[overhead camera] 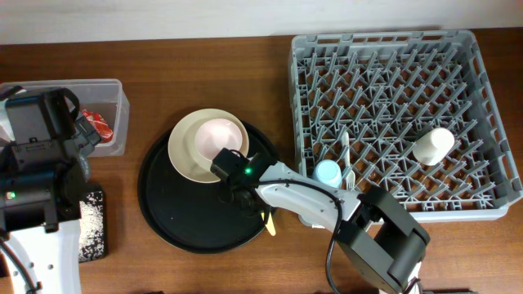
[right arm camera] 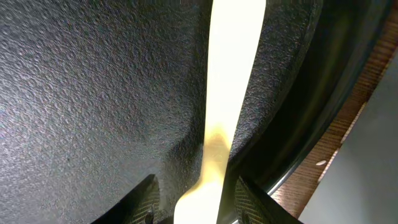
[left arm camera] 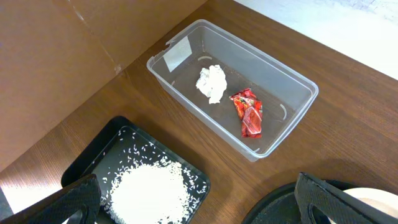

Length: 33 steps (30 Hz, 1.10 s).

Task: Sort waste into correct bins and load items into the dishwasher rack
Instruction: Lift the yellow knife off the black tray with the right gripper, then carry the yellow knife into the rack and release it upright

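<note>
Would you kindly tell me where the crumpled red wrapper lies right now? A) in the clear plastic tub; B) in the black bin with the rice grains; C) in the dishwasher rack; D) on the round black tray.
A: the left wrist view shows the crumpled red wrapper lying inside the clear plastic tub, next to the crumpled white tissue.

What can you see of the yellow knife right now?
The yellow knife looks like smooth, pale yellow plastic. It leans across the rim of the round black tray, with its tip out over the table. The right wrist view shows its straight handle, running up the frame, and the start of its blade; the rest of the blade is out of sight. The right claw straddles the handle, with a finger on each side. They do not pinch it yet. From overhead, only a short yellow tip shows from under the arm.
</note>
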Each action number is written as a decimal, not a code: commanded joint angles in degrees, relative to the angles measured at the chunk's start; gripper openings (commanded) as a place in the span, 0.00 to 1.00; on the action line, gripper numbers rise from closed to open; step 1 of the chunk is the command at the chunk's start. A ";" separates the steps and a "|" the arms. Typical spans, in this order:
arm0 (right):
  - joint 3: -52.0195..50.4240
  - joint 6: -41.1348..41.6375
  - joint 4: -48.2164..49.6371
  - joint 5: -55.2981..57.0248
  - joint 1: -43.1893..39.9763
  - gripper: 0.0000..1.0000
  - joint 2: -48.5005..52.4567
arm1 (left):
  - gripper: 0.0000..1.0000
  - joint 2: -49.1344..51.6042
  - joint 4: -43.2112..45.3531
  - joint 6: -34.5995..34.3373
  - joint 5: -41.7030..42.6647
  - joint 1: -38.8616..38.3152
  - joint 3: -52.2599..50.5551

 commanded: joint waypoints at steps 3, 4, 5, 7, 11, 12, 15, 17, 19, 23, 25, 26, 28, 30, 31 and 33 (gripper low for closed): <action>-1.92 1.60 2.54 1.77 -0.33 0.43 0.59 | 0.99 -0.35 0.09 -0.79 -0.83 0.20 0.48; -1.92 1.60 2.69 1.86 -0.48 0.43 0.59 | 0.99 -0.35 0.09 -0.79 -0.83 0.20 0.48; -1.92 1.60 2.80 2.54 -0.72 0.43 0.59 | 0.99 -0.35 0.09 -0.79 -0.83 0.20 0.48; -1.92 1.62 3.06 3.91 -1.70 0.43 0.59 | 0.99 -0.35 0.09 -0.79 -0.83 0.20 0.48; -2.69 1.62 3.89 3.74 -2.54 0.39 0.66 | 0.99 -0.35 0.09 -0.79 -0.81 0.20 0.48; -3.23 1.60 4.68 3.02 -2.54 0.39 0.66 | 0.99 -0.35 0.09 -0.79 -0.83 0.20 0.48; -3.41 1.60 5.14 2.97 -2.54 0.39 0.66 | 0.99 -0.35 0.09 -0.79 -0.83 0.20 0.48; -3.43 1.62 5.18 2.82 -2.51 0.39 0.66 | 0.99 -0.35 0.09 -0.79 -0.83 0.20 0.48; -3.43 1.62 5.25 2.80 -2.51 0.38 0.66 | 0.99 -0.35 0.09 -0.79 -0.83 0.20 0.48; -3.61 1.64 5.60 2.58 -2.47 0.33 0.81 | 0.99 -0.35 0.09 -0.79 -0.83 0.20 0.48; -3.98 1.64 6.08 2.36 -2.47 0.33 0.81 | 0.99 -0.35 0.09 -0.79 -0.83 0.20 0.48; -3.98 1.64 6.14 2.21 -2.47 0.33 0.81 | 0.99 -0.35 0.09 -0.79 -0.83 0.20 0.48; -4.35 1.62 6.95 1.40 -2.47 0.33 0.81 | 0.99 -0.35 0.09 -0.79 -0.83 0.20 0.48; -5.18 1.62 7.96 0.85 -2.47 0.32 0.81 | 0.99 -0.35 0.09 -0.79 -0.83 0.20 0.48; -5.18 1.64 7.96 0.85 -2.47 0.29 0.81 | 0.99 -0.35 0.09 -0.79 -0.83 0.20 0.48; -5.18 1.62 7.93 0.85 -2.47 0.25 0.81 | 0.99 -0.35 0.09 -0.79 -0.83 0.20 0.48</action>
